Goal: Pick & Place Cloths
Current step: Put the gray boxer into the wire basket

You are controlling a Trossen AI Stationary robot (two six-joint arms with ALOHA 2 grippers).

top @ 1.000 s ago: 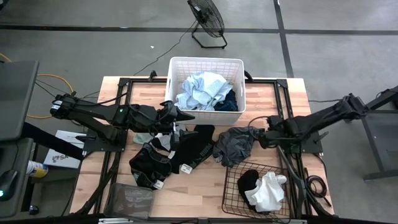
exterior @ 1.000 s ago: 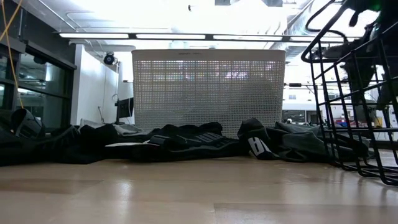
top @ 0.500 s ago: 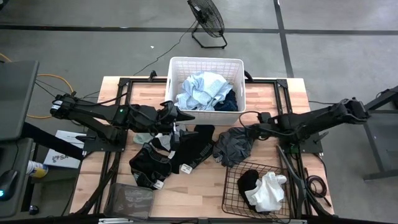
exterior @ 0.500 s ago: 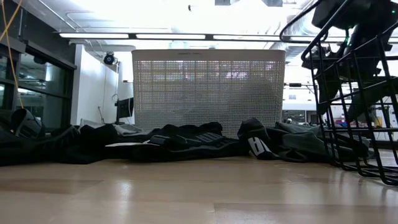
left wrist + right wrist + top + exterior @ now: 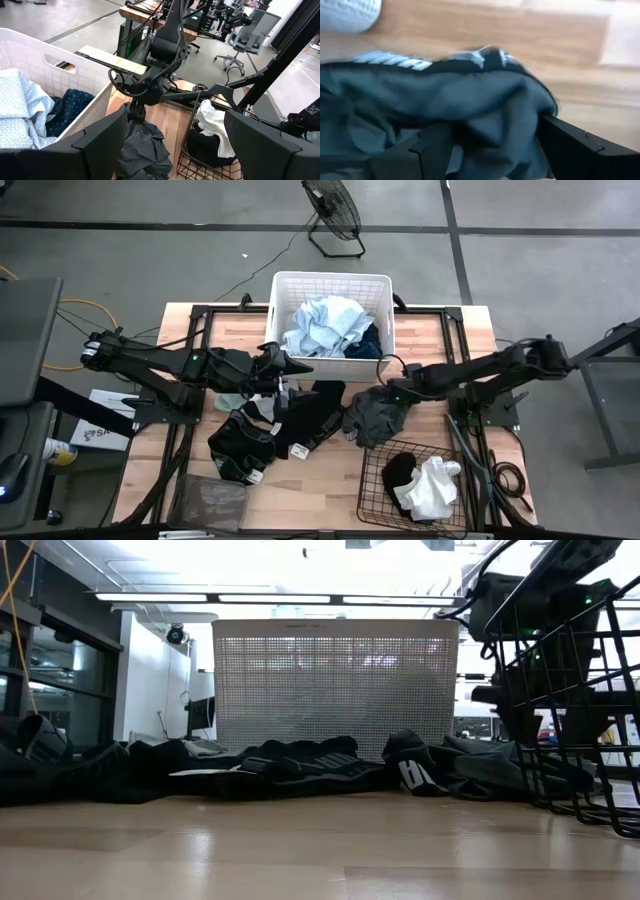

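The right pincer (image 5: 385, 395) is set low over the grey cloth (image 5: 378, 413) right of the frame's centre in the high view, its two fingers (image 5: 575, 145) spread apart with the bunched fabric between them in the right wrist view; nothing is gripped yet. That spread is judged to be there so that a thick fold can be taken in one close.

The grey cloth lies on the counter (image 5: 470, 330) just above the wire basket (image 5: 375, 480) at the lower right, where a white cloth (image 5: 432, 485) and a black one (image 5: 398, 472) are already kept. A short carry is likely intended.

The left pincer (image 5: 300, 366) is held at the lower left corner of the white basket (image 5: 330, 280), its fingers parted and empty in the left wrist view. Light blue cloth (image 5: 322, 325) and a dotted navy piece (image 5: 70, 102) are heaped in that basket. Black cloths (image 5: 300, 415) are strewn below it at mid-frame, still to be sorted.
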